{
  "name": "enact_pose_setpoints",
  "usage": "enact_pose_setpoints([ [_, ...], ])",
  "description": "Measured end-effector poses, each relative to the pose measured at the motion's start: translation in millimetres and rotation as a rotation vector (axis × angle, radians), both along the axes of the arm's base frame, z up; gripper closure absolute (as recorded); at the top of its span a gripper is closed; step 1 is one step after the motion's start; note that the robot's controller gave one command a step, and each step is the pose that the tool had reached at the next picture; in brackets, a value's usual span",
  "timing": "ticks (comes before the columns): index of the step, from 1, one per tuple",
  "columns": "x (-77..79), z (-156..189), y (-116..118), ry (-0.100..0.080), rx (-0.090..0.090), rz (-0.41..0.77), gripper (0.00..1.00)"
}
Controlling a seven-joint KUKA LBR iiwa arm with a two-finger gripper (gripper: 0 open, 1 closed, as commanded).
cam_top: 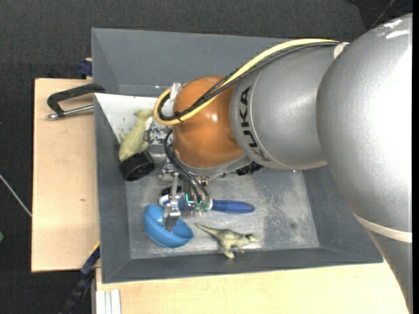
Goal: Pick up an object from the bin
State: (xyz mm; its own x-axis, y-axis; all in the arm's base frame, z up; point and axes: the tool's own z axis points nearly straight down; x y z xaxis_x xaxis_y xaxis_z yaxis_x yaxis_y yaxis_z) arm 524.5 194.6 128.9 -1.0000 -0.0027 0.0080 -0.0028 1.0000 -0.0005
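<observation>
My gripper [178,201] hangs under the orange wrist cover, low over the front left part of the bin. Right below its tip lies a blue curved piece [162,230], shaped like a small bowl or crescent; the tip looks to be at its upper edge. A blue pen-like stick [233,207] lies just right of the gripper, pointing right. In front of that stick stands a small tan dinosaur toy [230,239], near the bin's front wall.
A black wheel [136,167] and a yellow-green toy animal [134,140] lie against the left wall, behind the gripper. A white sheet [121,110] rests in the back left corner. The arm covers the bin's back right part.
</observation>
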Motion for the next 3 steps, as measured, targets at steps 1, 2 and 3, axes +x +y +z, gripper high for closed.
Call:
enact_pose_setpoints([
  [1,-6.0,-56.5,-43.8,-0.019,0.007,0.113,0.0],
  [2,14.9,-56.1,-35.0,-0.015,0.003,0.397,0.0],
  [3,16.9,-53.9,-33.3,-0.023,0.006,0.396,1.0],
])
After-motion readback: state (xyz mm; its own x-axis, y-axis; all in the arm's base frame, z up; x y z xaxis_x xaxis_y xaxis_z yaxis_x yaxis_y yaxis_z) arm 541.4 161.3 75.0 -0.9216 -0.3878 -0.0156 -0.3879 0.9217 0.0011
